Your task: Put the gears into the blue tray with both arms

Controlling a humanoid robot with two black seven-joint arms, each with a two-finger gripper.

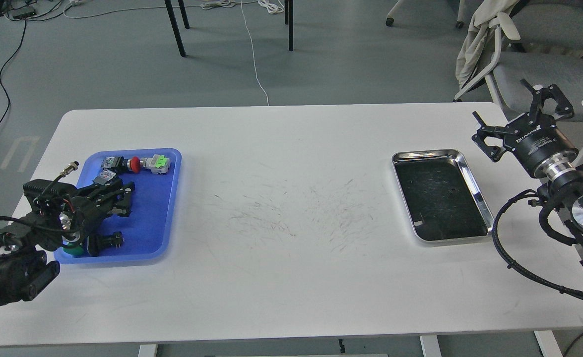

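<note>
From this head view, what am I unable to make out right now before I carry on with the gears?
- Gears: none identifiable; against the steel tray's dark inside, specks are too small to tell.
- Left gripper: dark against the blue tray; jaw state and any held part unreadable.
- Tray area under the left arm: hidden by the arm.
- Right arm base: cut off by the right edge; right gripper shows open.

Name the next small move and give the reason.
Probably raise the left gripper away from the blue tray; the right one hangs open beyond the steel tray's far right corner, and a small pale speck, not clearly a gear, lies inside. The left gripper is already over the blue tray.
</note>
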